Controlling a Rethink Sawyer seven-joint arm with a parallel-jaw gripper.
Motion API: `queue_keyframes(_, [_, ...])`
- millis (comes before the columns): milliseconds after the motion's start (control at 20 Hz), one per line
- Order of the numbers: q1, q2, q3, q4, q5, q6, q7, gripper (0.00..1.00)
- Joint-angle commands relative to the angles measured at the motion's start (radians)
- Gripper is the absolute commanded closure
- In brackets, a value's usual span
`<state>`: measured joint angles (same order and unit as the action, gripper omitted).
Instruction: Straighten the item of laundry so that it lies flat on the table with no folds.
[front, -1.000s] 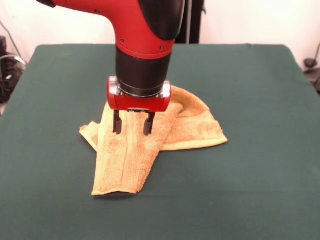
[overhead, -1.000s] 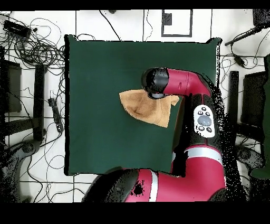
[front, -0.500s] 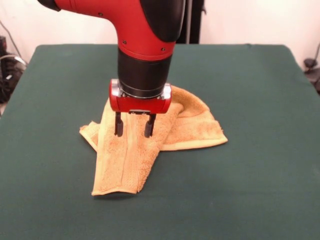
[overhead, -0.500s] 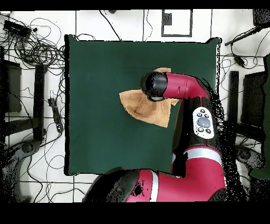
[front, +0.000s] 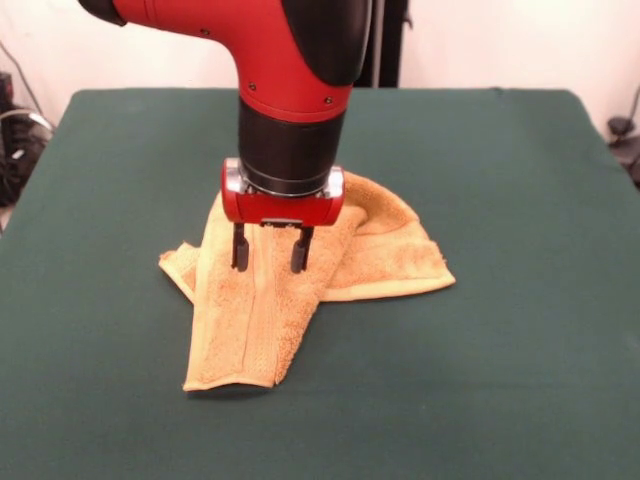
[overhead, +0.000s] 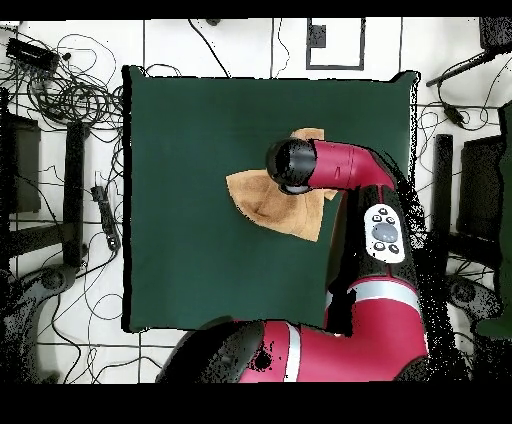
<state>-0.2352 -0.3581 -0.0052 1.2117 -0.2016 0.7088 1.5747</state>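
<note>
The item of laundry (front: 262, 310) is a yellow-orange towel lying rumpled and folded over itself near the middle of the green table (front: 500, 330). One flap runs toward the front, another spreads to the right. My gripper (front: 269, 258) hangs just above the towel's folded middle, open, with nothing between its two dark fingers. In the overhead view the arm's wrist (overhead: 292, 165) covers part of the towel (overhead: 268, 203), and the gripper itself is hidden there.
Green cloth stretches wide on all sides of the towel. Cables and stands (overhead: 60, 90) lie on the floor beyond the table's edges. The red arm (overhead: 365, 230) reaches in over the table's side.
The gripper has drifted slightly to the right in the front view and stayed open. The towel has not moved.
</note>
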Motion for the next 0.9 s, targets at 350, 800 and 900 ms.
queue_keyframes(350, [0.017,0.020,0.104,0.113,-0.004,-0.075,0.063,0.00])
queue_keyframes(800, [0.020,0.028,0.111,0.089,-0.008,-0.053,0.038,0.00])
queue_keyframes(900, [0.019,0.023,0.110,0.099,-0.011,-0.057,0.036,0.00])
